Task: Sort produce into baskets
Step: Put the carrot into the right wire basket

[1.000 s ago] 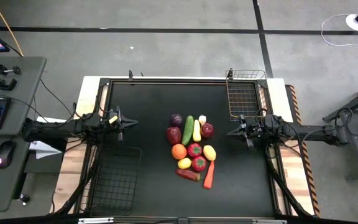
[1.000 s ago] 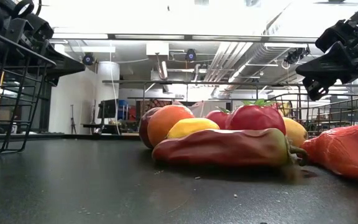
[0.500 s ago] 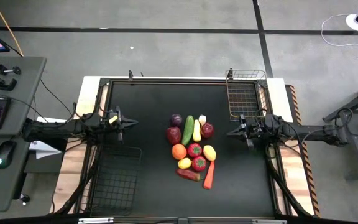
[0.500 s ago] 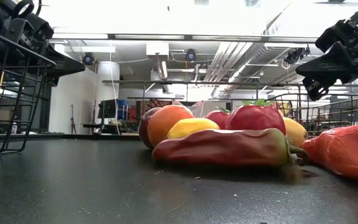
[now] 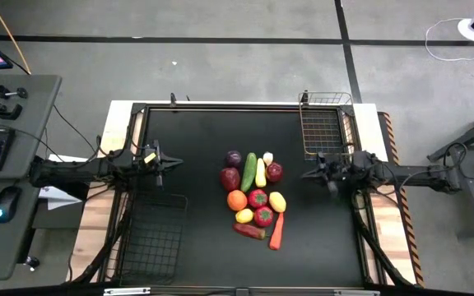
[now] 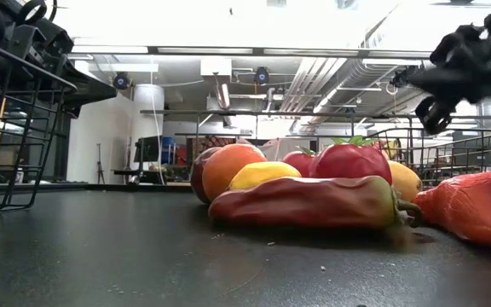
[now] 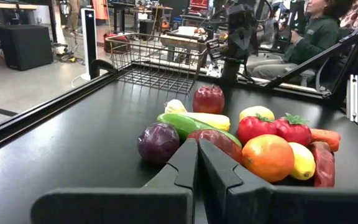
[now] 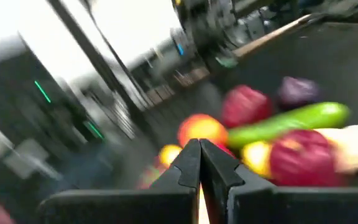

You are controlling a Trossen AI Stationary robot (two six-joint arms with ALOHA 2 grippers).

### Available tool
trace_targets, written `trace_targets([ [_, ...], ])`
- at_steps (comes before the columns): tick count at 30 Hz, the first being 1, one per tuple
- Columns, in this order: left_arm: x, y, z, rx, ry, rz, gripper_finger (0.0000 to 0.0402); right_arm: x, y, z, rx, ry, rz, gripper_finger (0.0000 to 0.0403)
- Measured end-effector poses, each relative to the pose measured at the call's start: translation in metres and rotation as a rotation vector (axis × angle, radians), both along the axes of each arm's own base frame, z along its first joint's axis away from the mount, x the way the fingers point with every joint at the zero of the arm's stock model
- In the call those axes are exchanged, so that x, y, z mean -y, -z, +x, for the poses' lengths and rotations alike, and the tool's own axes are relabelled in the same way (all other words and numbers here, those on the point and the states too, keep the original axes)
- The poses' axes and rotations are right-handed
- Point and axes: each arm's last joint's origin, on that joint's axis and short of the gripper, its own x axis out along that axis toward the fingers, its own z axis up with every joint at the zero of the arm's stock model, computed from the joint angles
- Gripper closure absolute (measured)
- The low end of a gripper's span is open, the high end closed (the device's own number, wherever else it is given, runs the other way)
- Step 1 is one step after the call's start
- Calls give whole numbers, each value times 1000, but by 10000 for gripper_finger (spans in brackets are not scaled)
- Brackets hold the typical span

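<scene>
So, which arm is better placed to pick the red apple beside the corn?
Probably the right. The right gripper hovers just beside the red apple, on the pile's right edge. The left gripper is farther away, with the purple onion and cucumber in between.

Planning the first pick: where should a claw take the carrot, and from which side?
Probably mid-length of the carrot, from above, fingers across its narrow width. It lies flat at the pile's right edge, its right flank open; the red pepper lies on its left.

arms: two, dark, slender, jointed | left hand (image 5: 160,161): black, yellow tag just behind fingers | right hand (image 5: 311,173): black, boxy | fingers (image 7: 219,180): matte dark, tapered wedges
</scene>
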Motion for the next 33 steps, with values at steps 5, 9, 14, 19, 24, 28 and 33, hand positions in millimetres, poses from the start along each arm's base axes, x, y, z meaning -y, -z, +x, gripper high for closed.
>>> trace_targets([
  [5,0,0,0,0,0,0,401,-1,-29,-3,262,-23,286,402],
  [9,0,0,0,1,0,0,401,-13,-63,-10,523,-225,334,402],
  [14,0,0,0,0,0,0,401,-37,-108,8,318,-390,218,398],
  [19,0,0,0,0,0,0,401,-64,-130,32,-242,-490,-15,347],
  [24,0,0,0,0,0,0,401,-88,-131,64,-624,-533,-139,261],
  [28,0,0,0,0,0,0,401,-114,-118,103,-756,-591,-253,204],
  [33,0,0,0,0,0,0,401,-136,-84,144,-922,-655,-436,177],
])
